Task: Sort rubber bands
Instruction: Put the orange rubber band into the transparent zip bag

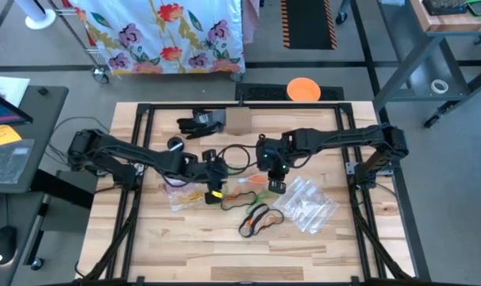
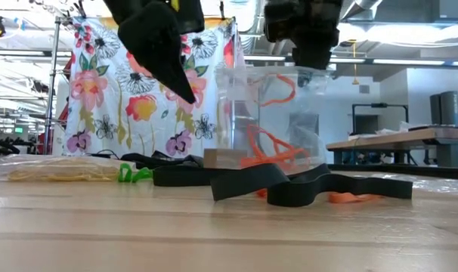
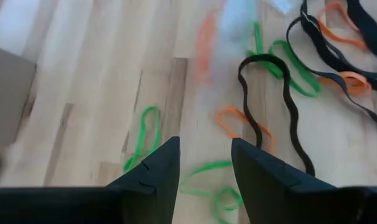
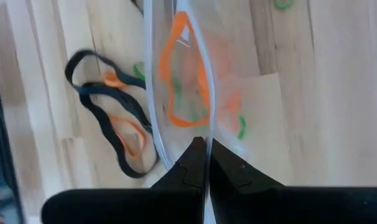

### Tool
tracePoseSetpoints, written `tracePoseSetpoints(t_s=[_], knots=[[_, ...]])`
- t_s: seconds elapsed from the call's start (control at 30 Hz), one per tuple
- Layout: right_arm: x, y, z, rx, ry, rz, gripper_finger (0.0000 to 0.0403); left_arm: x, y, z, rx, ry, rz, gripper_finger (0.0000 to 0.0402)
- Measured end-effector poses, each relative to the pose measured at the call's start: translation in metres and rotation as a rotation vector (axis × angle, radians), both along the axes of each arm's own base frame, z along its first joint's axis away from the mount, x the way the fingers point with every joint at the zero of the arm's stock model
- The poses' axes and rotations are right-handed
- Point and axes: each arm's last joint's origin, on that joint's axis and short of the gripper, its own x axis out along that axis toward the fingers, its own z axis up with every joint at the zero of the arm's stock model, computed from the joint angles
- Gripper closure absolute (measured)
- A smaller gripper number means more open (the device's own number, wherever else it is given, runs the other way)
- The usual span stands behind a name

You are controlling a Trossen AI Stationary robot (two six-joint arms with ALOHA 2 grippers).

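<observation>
High view gives us the layout: both arms reach in toward the middle of the wooden table [image 1: 320,246], the left gripper [image 1: 214,193] just beside a clear bag of yellow bands [image 1: 185,195], the right gripper [image 1: 274,184] a little apart from it, above a loose scatter of rubber bands [image 1: 252,208] in orange, green and black. A second heap of clear plastic bags [image 1: 308,205] lies to the right of that scatter. From above we cannot read either gripper's fingers. Left wrist view settles one: the left gripper [image 3: 204,165] has its fingers spread, nothing between them, hovering over green bands [image 3: 145,134], a small orange band [image 3: 232,121] and a long black band [image 3: 282,106] lying flat on the wood. Right wrist view settles the other: the right gripper [image 4: 207,158] has its fingers pressed together on the edge of a clear bag [image 4: 176,81], and through the plastic we see an orange band [image 4: 188,74] inside it. Low view adds what none of the others show: that clear bag [image 2: 270,121] hangs upright from the right gripper [image 2: 312,57], its lower end at the tabletop, orange bands [image 2: 270,147] gathered in it, with wide black bands [image 2: 289,185] lying in front and the yellow-filled bag [image 2: 59,170] flat at the left.
</observation>
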Motion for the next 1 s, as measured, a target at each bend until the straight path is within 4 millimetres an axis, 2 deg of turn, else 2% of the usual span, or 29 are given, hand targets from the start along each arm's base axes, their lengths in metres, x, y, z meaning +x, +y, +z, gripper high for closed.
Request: tracePoseSetpoints(t_s=[0.1, 0.13, 0.23, 0.27, 0.37, 0.4, 0.47, 0.5, 0.57, 0.6, 0.7, 0.73, 0.83, 1.0], knots=[[0.001, -0.004, 0.001, 0.127, 0.040, -0.245, 0.0397, 0.006, -0.001, -0.008, 0.020, 0.018, -0.032, 0.0260], [0.001, -0.004, 0.001, 0.116, 0.037, -0.223, 0.0397, 0.007, -0.001, -0.012, 0.020, 0.032, -0.039, 0.0260], [-0.002, -0.008, 0.000, 0.011, -0.002, 0.067, 0.0397, 0.010, -0.002, -0.020, -0.021, 0.069, -0.077, 0.0260], [-0.003, -0.010, -0.001, 0.018, 0.009, 0.065, 0.0397, 0.011, -0.004, -0.023, -0.052, 0.081, -0.108, 0.0260], [-0.003, -0.012, -0.001, 0.111, 0.059, -0.175, 0.0397, 0.016, -0.009, -0.029, -0.129, 0.090, -0.220, 0.0260], [-0.004, -0.010, -0.001, 0.105, 0.063, -0.160, 0.0397, 0.019, -0.010, -0.031, -0.131, 0.075, -0.246, 0.0260], [-0.004, -0.011, -0.001, 0.058, 0.039, -0.022, 0.0397, 0.025, -0.012, -0.034, -0.114, 0.040, -0.276, 0.0260], [-0.005, -0.011, -0.001, 0.068, 0.047, -0.034, 0.0397, 0.028, -0.011, -0.034, -0.104, 0.025, -0.286, 0.0260], [-0.005, -0.012, -0.001, 0.152, 0.093, -0.238, 0.0397, 0.031, -0.008, -0.039, -0.090, 0.029, -0.293, 0.0260], [-0.005, -0.010, -0.001, 0.171, 0.105, -0.279, 0.0397, 0.032, -0.006, -0.041, -0.086, 0.036, -0.290, 0.0260], [-0.007, -0.009, -0.001, 0.084, 0.069, -0.012, 0.0397, 0.032, -0.003, -0.047, -0.087, 0.068, -0.273, 0.0260], [-0.007, -0.009, -0.001, 0.079, 0.062, 0.020, 0.0397, 0.032, -0.002, -0.047, -0.089, 0.070, -0.267, 0.0260], [-0.008, -0.008, -0.001, 0.114, 0.088, -0.072, 0.0397, 0.034, 0.002, -0.046, -0.086, 0.053, -0.267, 0.0260], [-0.008, -0.006, -0.001, 0.094, 0.084, -0.026, 0.0397, 0.038, 0.006, -0.046, -0.100, 0.016, -0.230, 0.0260]])
